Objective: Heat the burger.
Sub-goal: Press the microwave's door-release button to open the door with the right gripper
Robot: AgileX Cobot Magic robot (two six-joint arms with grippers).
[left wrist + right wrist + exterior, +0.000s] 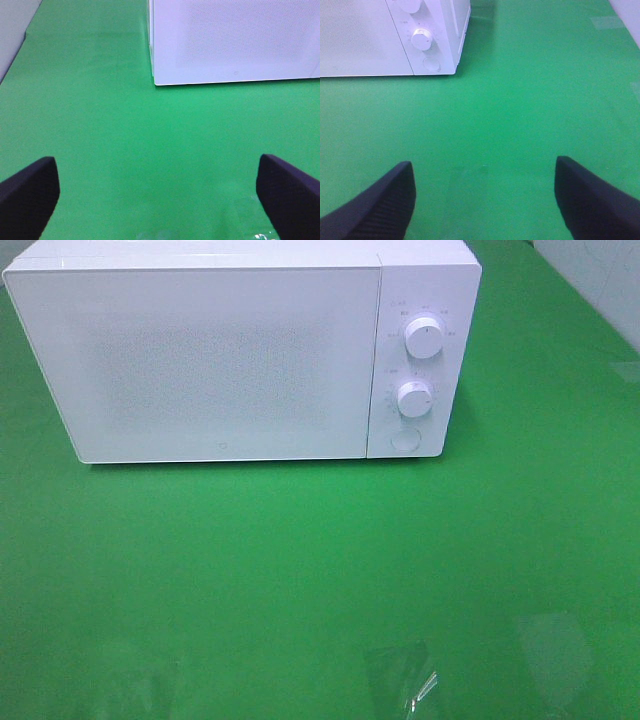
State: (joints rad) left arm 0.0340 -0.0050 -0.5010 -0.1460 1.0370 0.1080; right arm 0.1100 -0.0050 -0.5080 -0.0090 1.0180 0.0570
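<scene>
The burger is out of view in all three views. A white microwave (pixel 230 350) stands at the back of the green table with its door shut; it also shows in the left wrist view as the microwave (pixel 235 40) and in the right wrist view as the microwave (pixel 385 35). My left gripper (pixel 157 195) is open over bare green cloth, well short of the microwave's front left corner. My right gripper (pixel 482 197) is open too, with nothing between its dark fingers (pixel 375 205), facing the control side. Neither gripper shows in the high view.
Two white knobs (pixel 424 338) and a round button (pixel 404 439) sit on the microwave's right panel. Clear tape patches (pixel 400 672) lie on the green table (pixel 300 570) near the front edge. A pale wall (pixel 15 30) borders the left side.
</scene>
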